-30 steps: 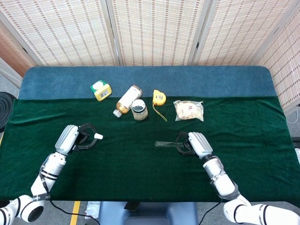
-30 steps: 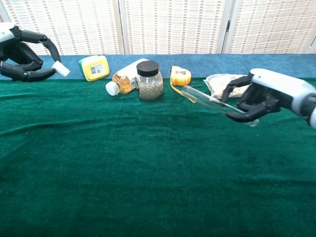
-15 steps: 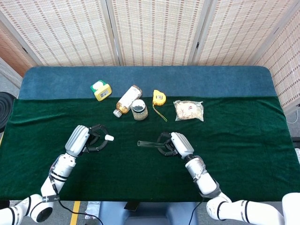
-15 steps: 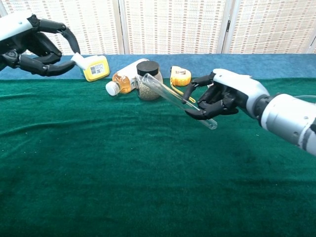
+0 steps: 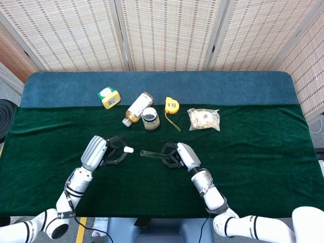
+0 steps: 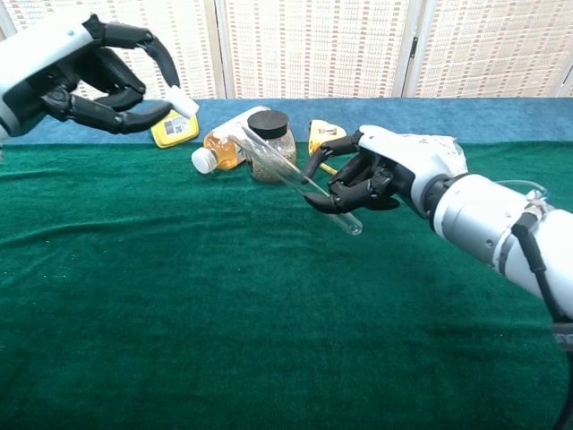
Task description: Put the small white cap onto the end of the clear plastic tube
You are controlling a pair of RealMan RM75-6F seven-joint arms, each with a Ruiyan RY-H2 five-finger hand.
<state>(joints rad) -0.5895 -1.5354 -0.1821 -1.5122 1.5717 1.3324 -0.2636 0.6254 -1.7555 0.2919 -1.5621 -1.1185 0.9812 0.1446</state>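
Observation:
My left hand [image 5: 104, 151] [image 6: 85, 76] pinches the small white cap [image 5: 128, 150] [image 6: 185, 104] at its fingertips, held above the green cloth. My right hand [image 5: 177, 155] [image 6: 376, 175] grips the clear plastic tube [image 5: 151, 154] [image 6: 291, 179] near one end. The tube's free end points left toward the cap. A short gap separates cap and tube end in the head view.
Behind the hands lie a yellow-green box [image 5: 109, 97], a tipped amber bottle [image 5: 138, 108], a black-lidded jar [image 5: 150, 118], a yellow tape measure [image 5: 171, 106] and a clear bag [image 5: 204, 119]. The green cloth [image 5: 263, 152] covers the table.
Both hands have moved inward toward each other. The cap went right and the tube went left, so the gap between them has shrunk to a few centimetres.

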